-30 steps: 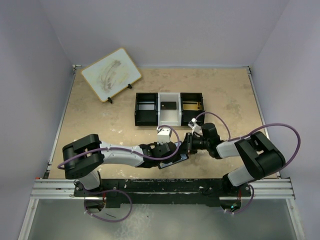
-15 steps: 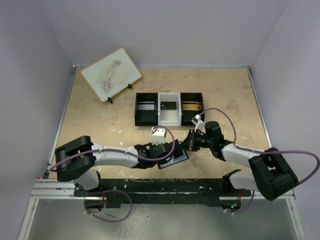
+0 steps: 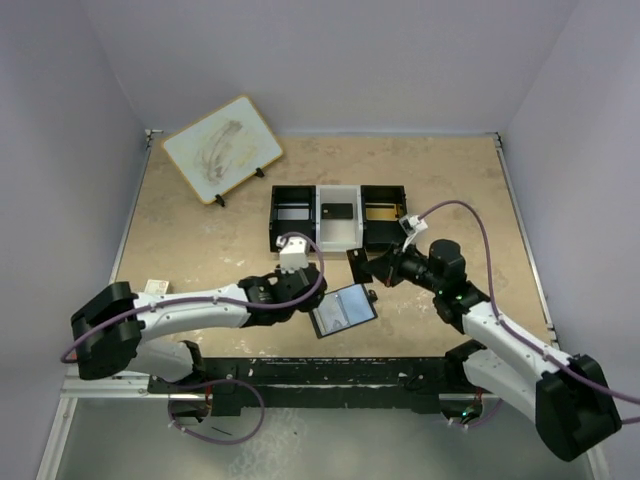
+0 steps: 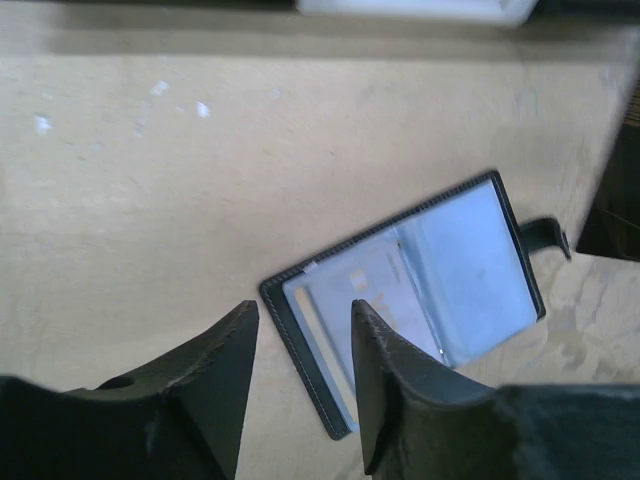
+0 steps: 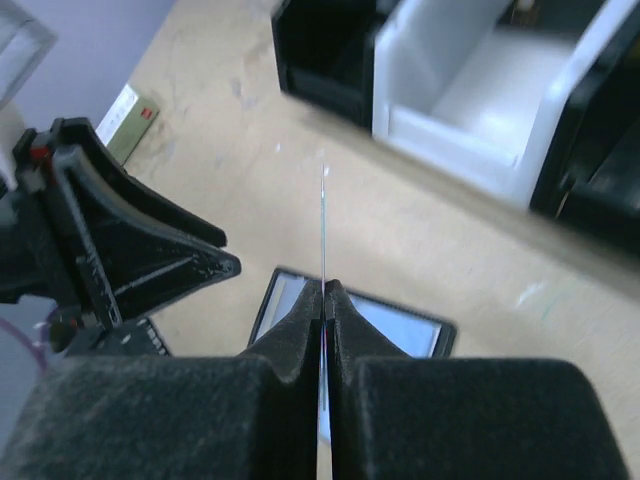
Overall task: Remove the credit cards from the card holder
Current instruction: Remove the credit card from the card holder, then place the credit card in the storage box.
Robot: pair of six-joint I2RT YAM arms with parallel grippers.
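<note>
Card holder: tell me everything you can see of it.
The card holder lies opened flat on the table, in front of the bins. It has a black leather-like cover with a stitched edge, a pale blue-grey lining, and a small black closure tab sticking out from one side. What looks like a pale card sits tucked in one half's pocket. The left gripper hovers open at its corner; nothing grips it.

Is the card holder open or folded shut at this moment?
Open: the card holder lies spread flat on the table, both pale blue-grey inner panels facing up, its strap tab sticking out sideways.
</note>
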